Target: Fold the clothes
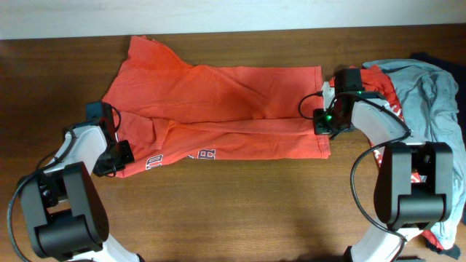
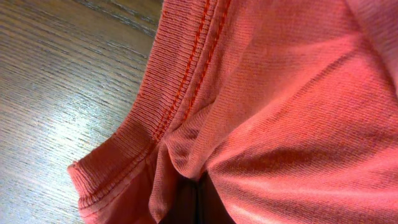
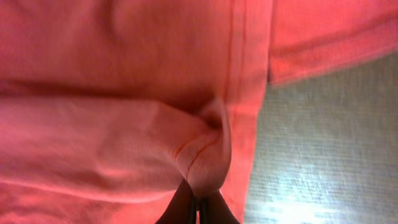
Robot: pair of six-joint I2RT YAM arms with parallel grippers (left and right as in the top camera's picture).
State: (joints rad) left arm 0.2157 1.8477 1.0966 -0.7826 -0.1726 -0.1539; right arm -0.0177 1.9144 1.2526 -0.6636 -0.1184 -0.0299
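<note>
Folding the orange-red T-shirt (image 1: 218, 102) the long way — looks like the step in hand. Spread sideways across the far half of the desk (image 1: 255, 218). Pinched tight by the left gripper (image 1: 119, 154) at its ribbed end near the left edge, and by the right gripper (image 1: 321, 122) at the hem near the right edge. Next, most likely: open the left gripper, then close it again for a fresh grip.

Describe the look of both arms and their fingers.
The left arm and right arm both have white curved links joined by bulky black cylindrical joint housings. Thin black cables loop beside each arm. A small green light glows near the right wrist. The fingers are dark, slim and tapered.
</note>
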